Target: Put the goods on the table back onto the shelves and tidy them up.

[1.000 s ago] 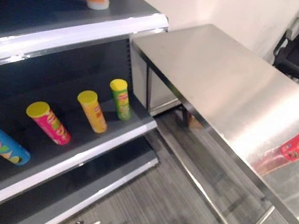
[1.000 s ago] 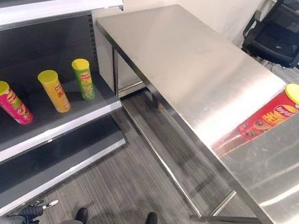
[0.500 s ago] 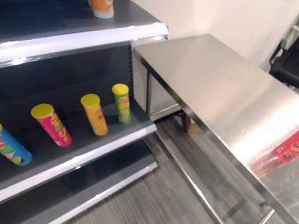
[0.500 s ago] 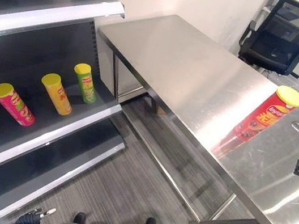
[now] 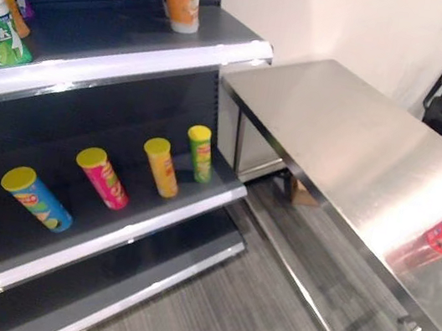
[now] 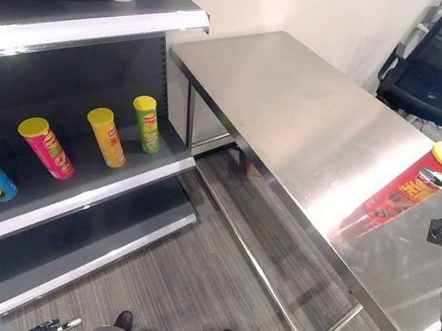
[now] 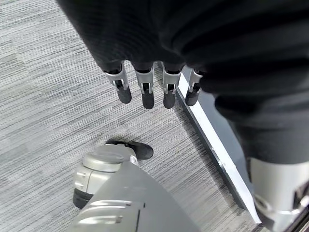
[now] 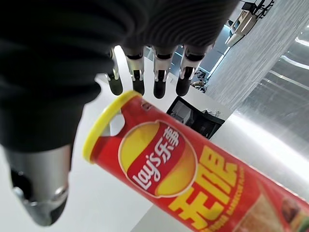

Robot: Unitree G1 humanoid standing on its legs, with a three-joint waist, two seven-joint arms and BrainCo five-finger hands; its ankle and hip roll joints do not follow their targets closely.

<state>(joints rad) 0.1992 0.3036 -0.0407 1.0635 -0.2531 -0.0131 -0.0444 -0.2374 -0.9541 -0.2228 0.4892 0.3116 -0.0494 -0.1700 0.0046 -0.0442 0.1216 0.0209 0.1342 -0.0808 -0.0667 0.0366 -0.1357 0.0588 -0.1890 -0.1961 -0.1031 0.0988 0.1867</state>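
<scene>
Right hand (image 8: 43, 145) closing in with fingers (image 8: 159, 82) spread and nothing gripped, red chip can (image 6: 411, 184) upright near the desk (image 6: 298, 110) edge — light, stiff, slick and probably tippy, so wrap it mid-body.

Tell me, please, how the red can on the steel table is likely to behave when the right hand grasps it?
The red can is tall and narrow, so a sideways nudge would probably tip it. Being round, it would likely roll on the table. The right hand is open beside its yellow lid.
</scene>
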